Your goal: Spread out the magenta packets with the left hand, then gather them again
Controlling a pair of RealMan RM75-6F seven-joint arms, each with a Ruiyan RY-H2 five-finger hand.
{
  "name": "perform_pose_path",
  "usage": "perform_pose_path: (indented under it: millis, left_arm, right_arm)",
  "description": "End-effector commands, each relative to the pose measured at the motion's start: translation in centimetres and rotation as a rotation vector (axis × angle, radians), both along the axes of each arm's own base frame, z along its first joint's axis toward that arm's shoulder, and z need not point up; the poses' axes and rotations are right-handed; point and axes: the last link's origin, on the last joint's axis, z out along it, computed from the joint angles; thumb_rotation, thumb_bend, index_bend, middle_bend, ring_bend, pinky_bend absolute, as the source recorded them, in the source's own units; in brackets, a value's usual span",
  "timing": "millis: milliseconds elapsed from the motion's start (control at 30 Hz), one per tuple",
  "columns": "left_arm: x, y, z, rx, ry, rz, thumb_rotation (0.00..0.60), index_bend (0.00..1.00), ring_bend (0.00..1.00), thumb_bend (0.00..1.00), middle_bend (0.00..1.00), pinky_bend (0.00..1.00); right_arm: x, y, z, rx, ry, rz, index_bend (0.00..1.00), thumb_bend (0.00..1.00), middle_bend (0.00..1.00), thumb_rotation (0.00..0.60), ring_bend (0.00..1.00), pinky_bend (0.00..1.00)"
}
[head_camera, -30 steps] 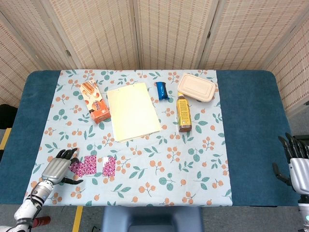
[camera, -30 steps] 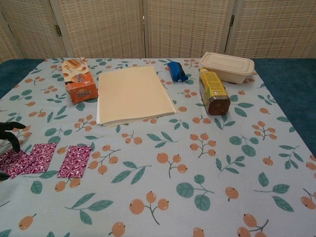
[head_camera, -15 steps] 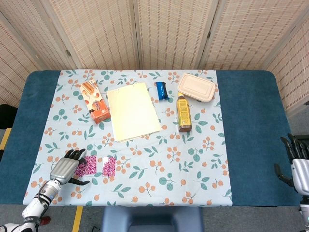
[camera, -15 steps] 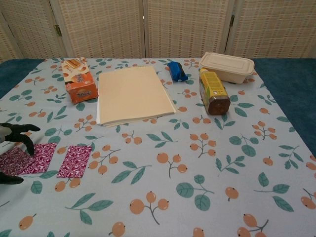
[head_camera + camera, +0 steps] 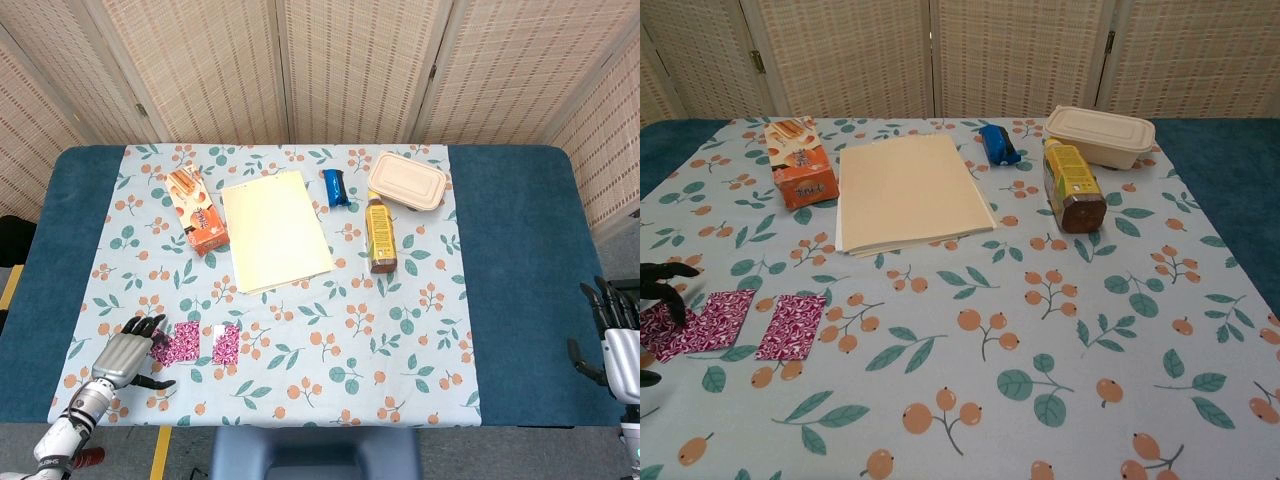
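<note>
Magenta packets lie flat near the front left of the tablecloth. One packet sits apart on the right; a second overlaps a third at its left. My left hand hovers with fingers spread over the leftmost packet, holding nothing that I can see. My right hand is off the table at the far right edge, fingers apart and empty.
An orange snack box, a cream folder, a blue packet, a lying bottle and a beige lidded container occupy the far half of the cloth.
The left hand slid right over the packets half a second ago and has drawn back to the left. The packets have hardly shifted. The right hand is still.
</note>
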Motion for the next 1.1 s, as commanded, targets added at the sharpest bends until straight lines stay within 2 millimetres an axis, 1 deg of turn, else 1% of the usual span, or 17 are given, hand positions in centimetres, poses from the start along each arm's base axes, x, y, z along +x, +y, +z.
perform_pose_path:
  millis: [33,200,333,500,867,1100]
  left_arm:
    - [-0.3,-0.4,0.5,0.006,0.002,0.014,0.318,0.32,0.0,0.1,0.0,0.0]
    - [0.5,-0.6,0.9,0.039,-0.035,-0.01,0.316,0.33,0.0,0.1,0.0,0.0]
    - [1.7,0.1,0.0,0.027,-0.046,-0.05,0.318,0.32,0.0,0.1,0.0,0.0]
    - [2.6,0.9,-1.1,0.005,-0.037,-0.065,0.316,0.32,0.0,0.1,0.0,0.0]
    - [2.5,0.9,-1.7,-0.011,-0.018,-0.043,0.317,0.32,0.0,0.1,0.0,0.0]
    - [2.4,0.8,-1.7,-0.01,-0.011,-0.041,0.317,0.32,0.0,0.1,0.0,0.0]
  right_arm:
    - [0.0,0.0,0.0,-0.001,0.0,0.001,0.0,0.46,0.0,0.6,0.0,0.0]
    - [-0.1,0.1,-0.1,0.002,-0.002,0.0,0.0,0.46,0.0,0.6,0.0,0.0]
    - [-0.3,0.2,0.1,-0.003,-0.006,-0.007,0.0,0.46,0.0,0.6,0.0,0.0]
    - [-0.7,0.4,0.2,-0.008,-0.01,-0.017,0.0,0.46,0.0,0.6,0.0,0.0]
    - [-1.0,0.4,0.1,-0.006,-0.014,-0.021,0.0,0.46,0.0,0.6,0.0,0.0]
    - [-1.0,0.5,0.1,-0.007,-0.015,-0.021,0.0,0.46,0.0,0.6,0.0,0.0]
